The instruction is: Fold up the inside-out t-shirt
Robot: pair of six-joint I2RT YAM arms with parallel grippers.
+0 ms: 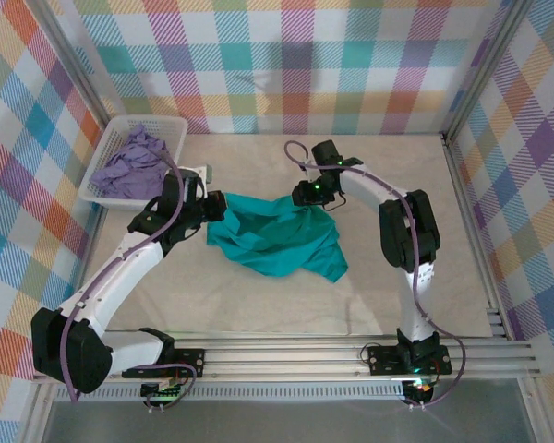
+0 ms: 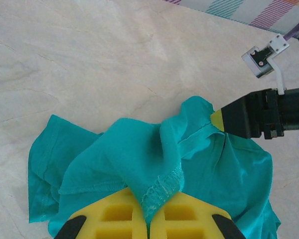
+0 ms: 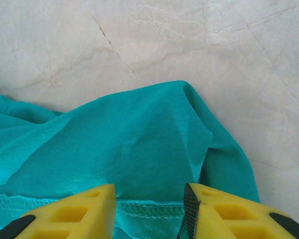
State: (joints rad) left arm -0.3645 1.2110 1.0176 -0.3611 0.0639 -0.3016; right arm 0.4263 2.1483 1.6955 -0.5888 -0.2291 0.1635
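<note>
The t-shirt (image 1: 277, 242) looks light and limp; take hold at stitched hems. The left gripper (image 2: 150, 209) pinches one hem; the right gripper (image 3: 149, 199) sits spread astride another.

You have nothing to read here: no text, label, brand, number or sign is legible on the t-shirt (image 1: 279, 242) or anywhere else in these views.

The right gripper (image 3: 149, 214) holds its yellow fingers (image 3: 72, 211) apart, with the t-shirt (image 3: 129, 144) hem (image 3: 144, 209) (stitched, slightly puckered) running across the gap between them. Ahead of the fingers the teal cloth bunches on the pale table (image 3: 199, 45).
</note>
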